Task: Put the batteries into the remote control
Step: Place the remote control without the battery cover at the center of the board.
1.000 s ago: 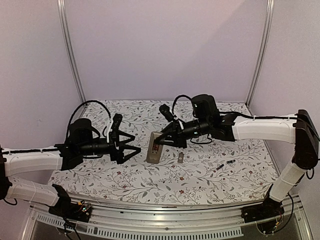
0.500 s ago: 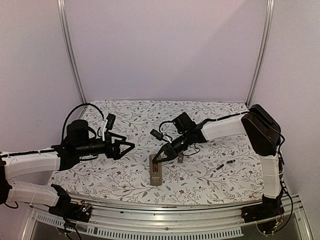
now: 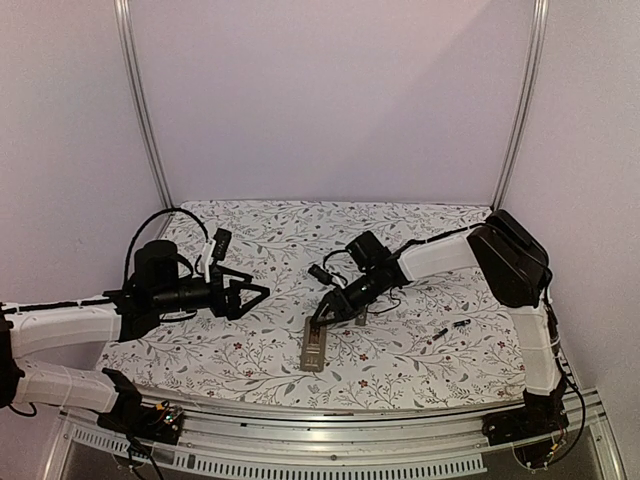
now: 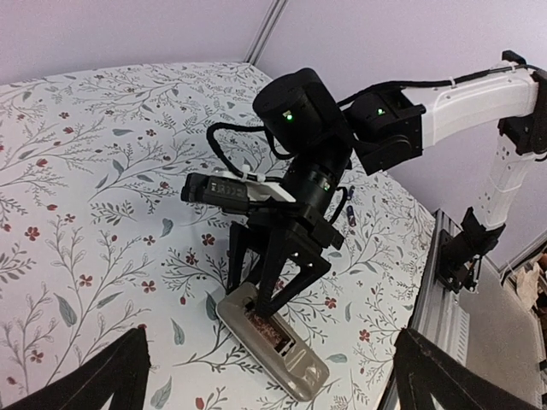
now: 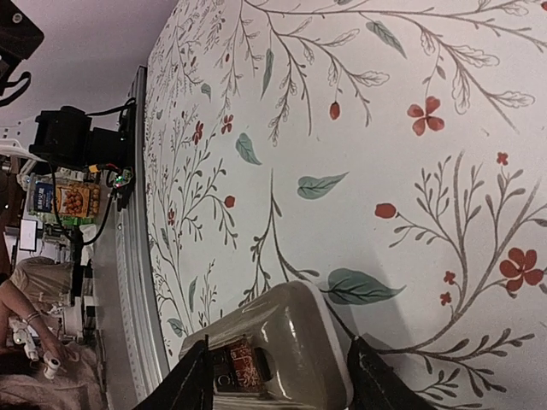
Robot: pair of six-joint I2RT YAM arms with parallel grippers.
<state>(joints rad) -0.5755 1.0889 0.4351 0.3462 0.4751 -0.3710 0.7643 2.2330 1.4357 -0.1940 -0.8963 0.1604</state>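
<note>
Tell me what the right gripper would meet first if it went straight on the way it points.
The remote, lying directly ahead: its end sits between the right gripper's spread fingers. Whether they touch it is unclear.

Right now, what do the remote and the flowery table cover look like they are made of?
The remote looks like smooth greyish plastic: moulded rounded corners with a soft sheen. The table cover seems a matte printed sheet, cloth or vinyl; it lies flat with no weave visible, so I cannot tell which.
</note>
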